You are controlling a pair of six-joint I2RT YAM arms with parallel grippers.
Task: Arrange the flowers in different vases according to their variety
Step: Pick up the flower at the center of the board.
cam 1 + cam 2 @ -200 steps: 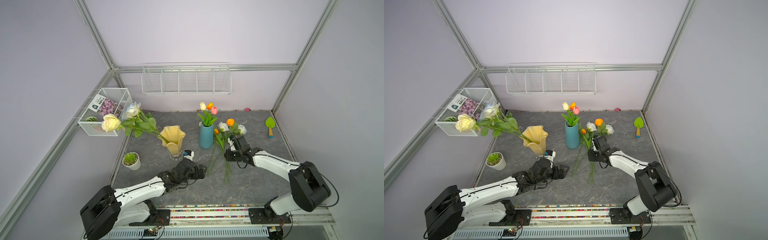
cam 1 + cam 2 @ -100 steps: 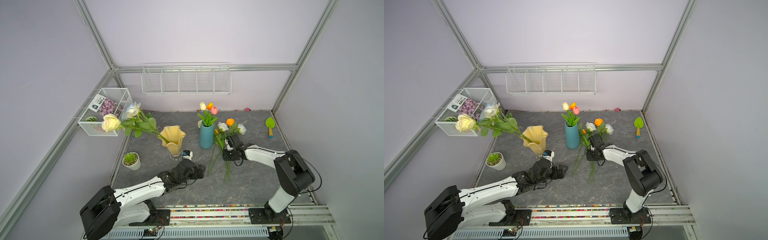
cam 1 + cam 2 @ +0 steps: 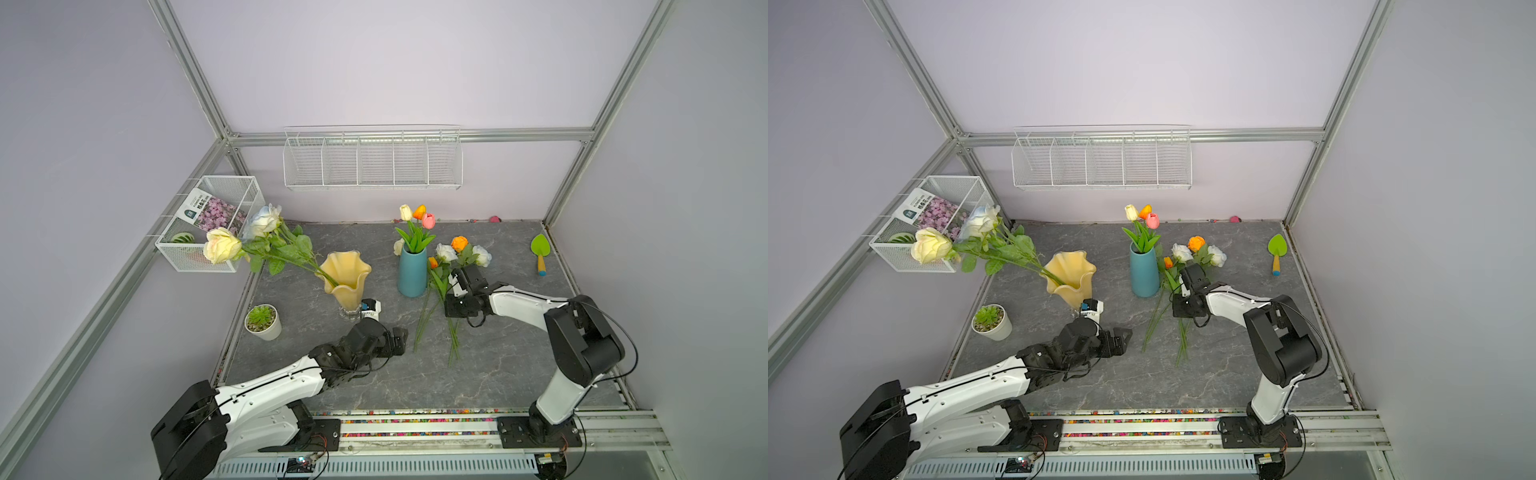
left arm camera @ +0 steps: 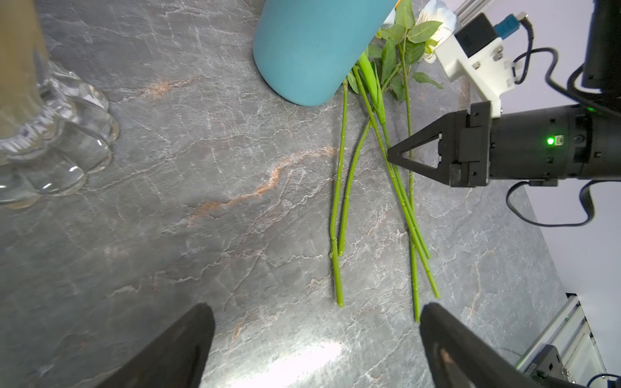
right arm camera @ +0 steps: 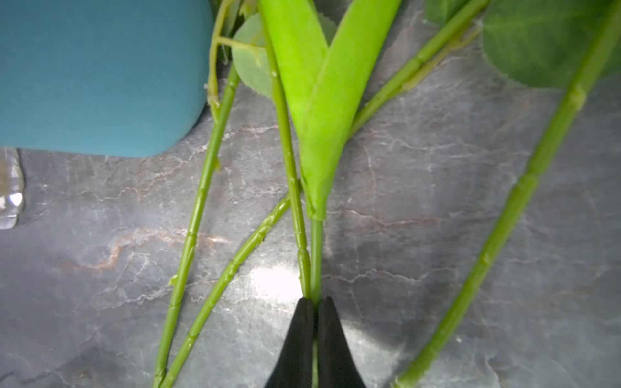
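Two roses, cream-yellow (image 3: 222,245) and white-blue (image 3: 264,218), lean left out of the amber vase (image 3: 347,278). The teal vase (image 3: 412,270) holds several tulips (image 3: 417,214). To its right, loose flowers lie on the table: an orange rose (image 3: 459,243), white roses (image 3: 445,251) and an orange tulip (image 3: 433,262), with stems (image 4: 339,201) pointing toward the front. My right gripper (image 5: 314,302) is down among them, shut on the blade-leaved tulip stem (image 5: 316,255); it also shows in a top view (image 3: 446,306). My left gripper (image 4: 316,336) hovers open near the stem ends, empty.
A succulent in a white pot (image 3: 262,322) stands at the front left. A wire basket (image 3: 208,257) with a flower packet hangs on the left wall, and a wire shelf (image 3: 372,160) on the back wall. A green trowel (image 3: 540,251) lies at the back right.
The right gripper's fingers have closed onto the tulip stem, and its arm has folded in, with the elbow moving back and up. The left arm has drawn back slightly to the left.
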